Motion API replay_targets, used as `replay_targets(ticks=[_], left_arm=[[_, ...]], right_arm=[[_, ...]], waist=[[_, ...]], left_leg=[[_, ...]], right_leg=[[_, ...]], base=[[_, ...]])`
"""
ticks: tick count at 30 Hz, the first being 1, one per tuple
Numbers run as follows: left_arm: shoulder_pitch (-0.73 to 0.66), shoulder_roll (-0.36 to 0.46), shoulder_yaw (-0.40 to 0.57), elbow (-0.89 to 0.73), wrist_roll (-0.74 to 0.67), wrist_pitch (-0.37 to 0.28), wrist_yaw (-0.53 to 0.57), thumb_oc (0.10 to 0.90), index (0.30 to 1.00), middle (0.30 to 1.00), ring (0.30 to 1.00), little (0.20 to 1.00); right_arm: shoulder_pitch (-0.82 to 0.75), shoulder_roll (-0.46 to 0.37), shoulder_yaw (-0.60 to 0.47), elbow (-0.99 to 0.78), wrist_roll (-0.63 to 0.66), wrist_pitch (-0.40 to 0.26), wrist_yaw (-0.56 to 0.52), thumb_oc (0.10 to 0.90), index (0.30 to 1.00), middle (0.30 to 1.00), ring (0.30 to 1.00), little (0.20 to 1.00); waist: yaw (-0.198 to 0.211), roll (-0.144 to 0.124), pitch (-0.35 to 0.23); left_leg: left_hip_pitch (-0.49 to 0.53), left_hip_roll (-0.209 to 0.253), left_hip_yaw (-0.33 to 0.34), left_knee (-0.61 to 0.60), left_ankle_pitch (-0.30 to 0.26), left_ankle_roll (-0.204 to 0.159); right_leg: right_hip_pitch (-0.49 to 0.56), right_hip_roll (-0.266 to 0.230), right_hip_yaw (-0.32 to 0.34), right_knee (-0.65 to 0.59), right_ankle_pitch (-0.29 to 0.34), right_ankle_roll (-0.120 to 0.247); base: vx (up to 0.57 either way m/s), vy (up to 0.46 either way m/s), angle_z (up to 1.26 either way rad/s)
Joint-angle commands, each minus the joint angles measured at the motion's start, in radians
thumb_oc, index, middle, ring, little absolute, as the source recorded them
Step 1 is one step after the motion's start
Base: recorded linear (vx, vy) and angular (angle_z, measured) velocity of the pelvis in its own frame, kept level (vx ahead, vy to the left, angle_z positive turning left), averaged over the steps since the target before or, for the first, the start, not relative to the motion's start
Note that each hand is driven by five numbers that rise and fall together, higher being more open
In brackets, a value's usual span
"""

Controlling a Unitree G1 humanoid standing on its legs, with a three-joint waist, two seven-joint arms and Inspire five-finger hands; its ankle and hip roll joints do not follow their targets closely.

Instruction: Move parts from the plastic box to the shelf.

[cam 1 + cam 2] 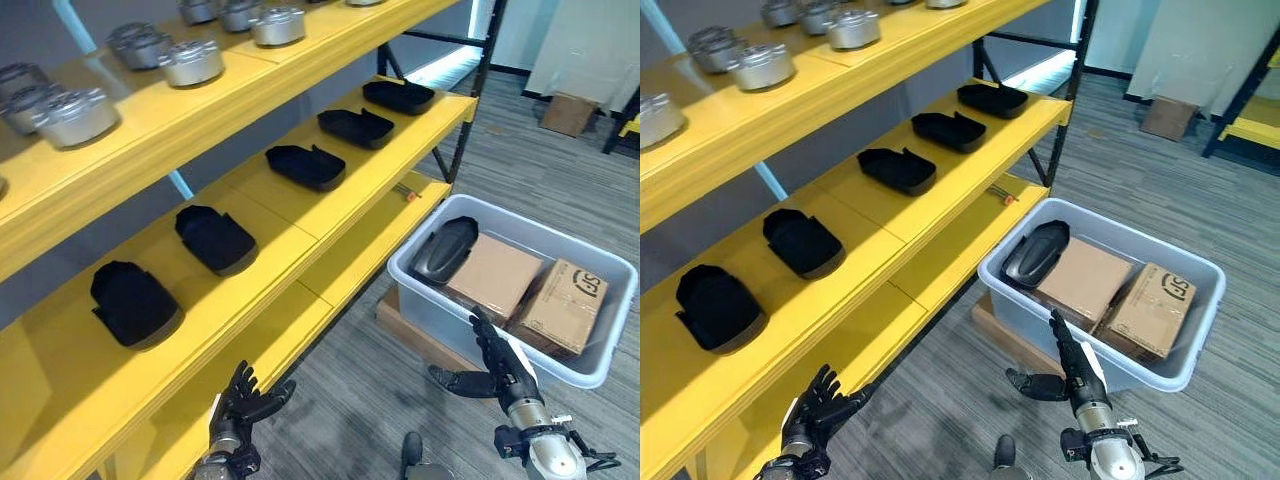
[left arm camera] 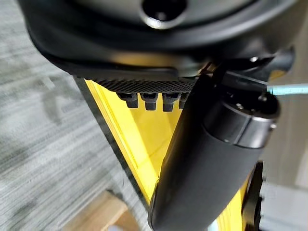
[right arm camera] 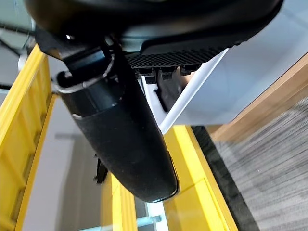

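Note:
A pale plastic box point(image 1: 425, 290) stands on the floor at the right, on a flat wooden board. Inside it lies one dark grey moulded part point(image 1: 445, 248) beside two cardboard cartons. Several black parts rest along the yellow shelf point(image 1: 300, 215), among them a black part point(image 1: 133, 302) at the near end and another point(image 1: 305, 166) further along. My right hand point(image 1: 495, 362) hovers open just in front of the box's near wall, holding nothing. My left hand point(image 1: 243, 402) is low by the shelf's front edge, fingers spread, empty.
The upper shelf point(image 1: 180, 105) carries several silver metal housings. The two cartons point(image 1: 565, 305) fill the box's right half. A black shelf post point(image 1: 475, 90) stands behind the box. A cardboard box point(image 1: 568, 112) sits on the grey floor far right.

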Motion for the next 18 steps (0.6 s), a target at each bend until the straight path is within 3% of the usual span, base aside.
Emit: replay_targets(ticks=[1,4,5,6,7,8,9,10,11,14,18], left_arm=[[-0.055,0.061,0.036,-0.102,0.024,-0.091,0.003,0.900,1.000,1.000,1.000,1.000],[-0.090,0.071,0.037,-0.108,0.059,-0.103,0.033,0.900,1.000,1.000,1.000,1.000],[-0.107,0.071,0.048,-0.103,0.043,-0.108,0.057,0.900,1.000,1.000,1.000,1.000],[-0.109,0.072,0.048,-0.102,0.042,-0.108,0.057,0.900,1.000,1.000,1.000,1.000],[-0.108,0.064,0.062,-0.101,0.008,-0.113,0.066,0.900,1.000,1.000,1.000,1.000],[-0.099,0.063,0.077,-0.105,0.007,-0.116,0.071,0.900,1.000,1.000,1.000,1.000],[-0.099,0.063,0.078,-0.105,0.007,-0.116,0.071,0.900,1.000,1.000,1.000,1.000],[-0.094,0.061,0.085,-0.106,0.011,-0.118,0.069,0.900,1.000,1.000,1.000,1.000],[-0.073,0.065,0.097,-0.102,0.016,-0.118,0.061,0.900,1.000,1.000,1.000,1.000],[-0.064,0.060,0.107,-0.089,0.022,-0.121,0.061,0.900,1.000,1.000,1.000,1.000],[-0.059,0.055,0.120,-0.073,0.019,-0.118,0.068,0.900,1.000,1.000,1.000,1.000]], right_arm=[[-0.048,0.012,-0.087,-0.102,0.044,-0.118,-0.039,0.900,1.000,1.000,1.000,1.000],[-0.043,0.005,-0.089,-0.098,0.021,-0.125,-0.056,0.900,1.000,1.000,1.000,1.000],[-0.041,0.002,-0.085,-0.082,0.025,-0.125,-0.065,0.900,1.000,1.000,1.000,1.000],[-0.043,0.003,-0.085,-0.080,0.025,-0.126,-0.066,0.900,1.000,1.000,1.000,1.000],[-0.057,-0.013,-0.076,-0.069,0.011,-0.122,-0.071,0.900,1.000,1.000,1.000,1.000],[-0.063,-0.019,-0.071,-0.062,0.014,-0.121,-0.063,0.900,1.000,1.000,1.000,1.000],[-0.063,-0.019,-0.071,-0.062,0.014,-0.121,-0.063,0.900,1.000,1.000,1.000,1.000],[-0.077,-0.024,-0.066,-0.047,0.019,-0.120,-0.054,0.900,1.000,1.000,1.000,1.000],[-0.089,-0.026,-0.061,-0.041,0.022,-0.115,-0.039,0.900,1.000,1.000,1.000,1.000],[-0.100,-0.037,-0.066,-0.019,0.011,-0.117,-0.037,0.900,1.000,1.000,1.000,1.000],[-0.113,-0.040,-0.064,-0.022,-0.015,-0.116,-0.046,0.900,1.000,1.000,1.000,1.000]], waist=[[-0.015,-0.045,0.014],[-0.019,-0.053,0.022],[0.004,-0.065,0.036],[-0.003,-0.065,0.036],[0.028,-0.093,0.053],[0.047,-0.113,0.058],[0.045,-0.112,0.057],[0.069,-0.133,0.069],[0.095,-0.149,0.083],[0.125,-0.134,0.110],[0.145,-0.113,0.116]], left_leg=[[-0.028,0.144,-0.047,0.030,0.199,-0.105],[-0.046,0.161,-0.078,0.071,0.206,-0.101],[-0.088,0.142,-0.185,0.137,0.207,-0.078],[-0.100,0.144,-0.196,0.148,0.203,-0.078],[-0.169,0.059,-0.357,0.210,0.153,-0.018],[-0.220,-0.026,-0.456,0.248,0.074,0.028],[-0.222,-0.026,-0.457,0.250,0.073,0.029],[-0.304,-0.097,-0.507,0.283,0.042,0.065],[-0.371,-0.131,-0.546,0.252,0.048,0.066],[-0.443,-0.152,-0.580,0.127,0.152,0.036],[-0.417,-0.140,-0.558,-0.004,0.191,0.023]], right_leg=[[0.039,0.005,0.073,0.094,-0.205,0.021],[0.036,0.045,0.107,0.098,-0.226,-0.007],[0.043,0.062,0.133,0.085,-0.232,-0.023],[0.044,0.062,0.127,0.083,-0.233,-0.023],[0.055,0.061,0.159,0.066,-0.226,-0.034],[0.062,0.052,0.185,0.054,-0.221,-0.033],[0.061,0.052,0.184,0.054,-0.221,-0.032],[0.063,0.046,0.194,0.052,-0.202,-0.036],[0.092,0.053,0.225,0.052,-0.206,-0.032],[0.112,0.067,0.237,0.065,-0.214,-0.030],[0.126,0.090,0.256,0.091,-0.238,-0.031]], base=[[0.04,-0.280,-0.13],[0.07,-0.345,-0.38],[0.03,-0.177,-0.43],[0.05,-0.299,-0.55],[0.05,-0.151,-0.51],[0.05,-0.149,-0.41],[-0.01,-0.087,-0.40],[0.07,-0.122,-0.59],[0.12,-0.110,-0.62],[0.15,0.018,-0.80],[0.15,0.094,-0.26]])
